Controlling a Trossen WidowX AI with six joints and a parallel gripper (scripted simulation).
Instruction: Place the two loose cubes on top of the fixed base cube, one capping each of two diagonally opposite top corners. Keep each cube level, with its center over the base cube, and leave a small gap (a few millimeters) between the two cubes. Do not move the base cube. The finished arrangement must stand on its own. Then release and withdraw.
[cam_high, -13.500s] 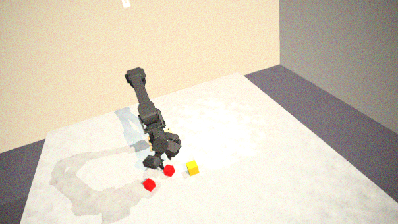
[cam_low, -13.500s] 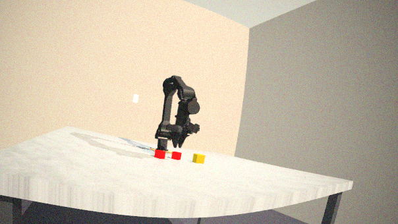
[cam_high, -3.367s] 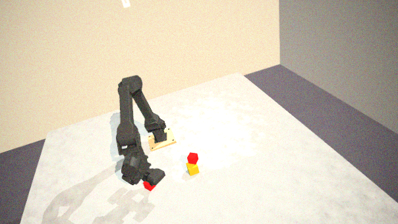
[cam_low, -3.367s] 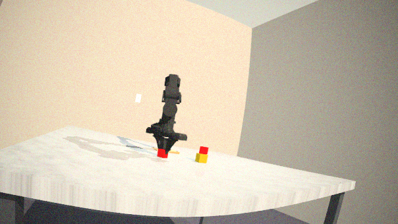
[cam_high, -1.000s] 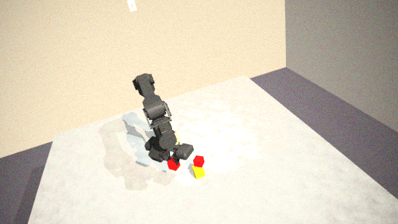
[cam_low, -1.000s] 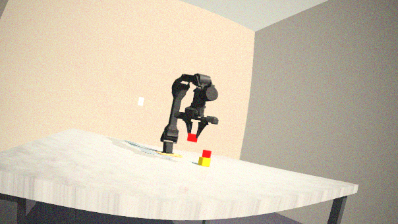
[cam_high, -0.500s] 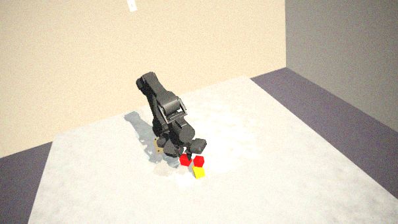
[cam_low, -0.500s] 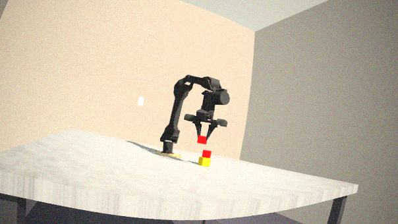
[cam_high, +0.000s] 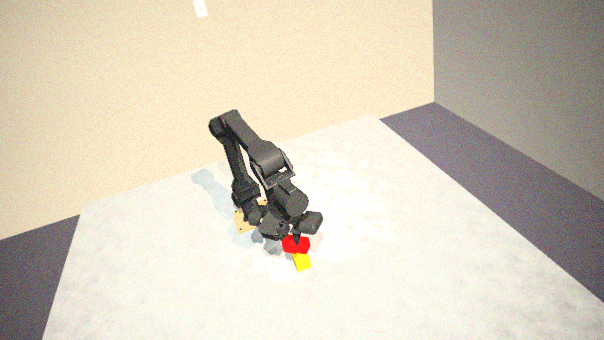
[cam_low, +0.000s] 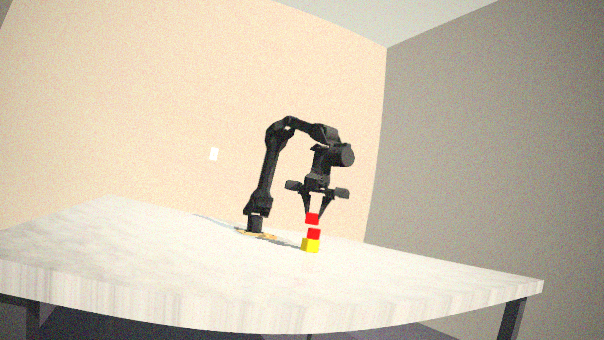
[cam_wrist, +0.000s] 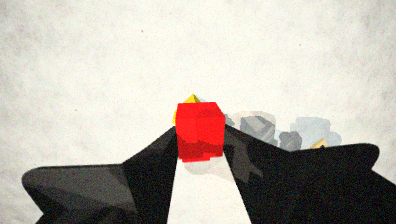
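Note:
The yellow base cube (cam_high: 301, 262) (cam_low: 310, 245) stands on the table; only corners of it (cam_wrist: 193, 98) show in the wrist view. One red cube (cam_low: 314, 233) sits on top of it, toward the right in the exterior view. My gripper (cam_low: 312, 216) (cam_wrist: 198, 129) points down and is shut on the other red cube (cam_low: 312, 218) (cam_wrist: 200, 117), holding it above the placed cube with a visible gap. The held cube looks about level. In the top view the two red cubes merge into one red shape, so their offset is hard to tell. The held cube hides most of the base cube in the wrist view.
The arm's wooden base plate (cam_high: 243, 223) (cam_low: 270, 236) lies on the table behind the cubes, toward the left in the top and exterior views. Arm shadows fall beside the stack. The white table's front edge (cam_low: 280, 310) is well in front of the stack in the exterior view.

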